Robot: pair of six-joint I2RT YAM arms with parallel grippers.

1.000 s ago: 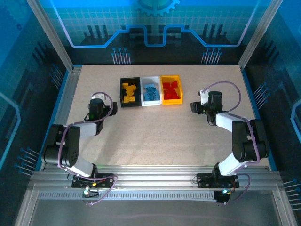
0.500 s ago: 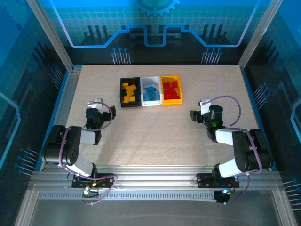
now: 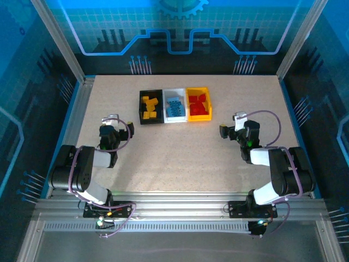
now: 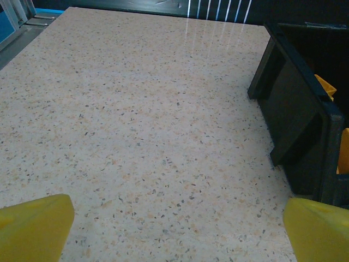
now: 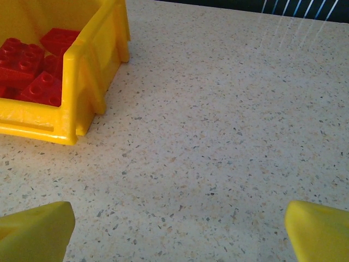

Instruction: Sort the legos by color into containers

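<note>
The left gripper (image 3: 111,123) hangs wide open and empty near the black bin (image 4: 289,103); a careless sweep from here could, I judge, shove the joined row askew. The right gripper (image 3: 231,127), likewise spread and empty, poses the same risk to the orange-yellow bin (image 5: 82,71). Count: two grippers, three bins. Yellow bricks (image 3: 149,107) lie in the black, blue bricks (image 3: 174,107) in the white bin (image 3: 175,120), red bricks (image 5: 32,71) in the orange-yellow, each heap too bunched to number

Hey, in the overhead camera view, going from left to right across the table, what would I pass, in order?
left gripper → black bin → white bin → orange-yellow bin → right gripper
</note>
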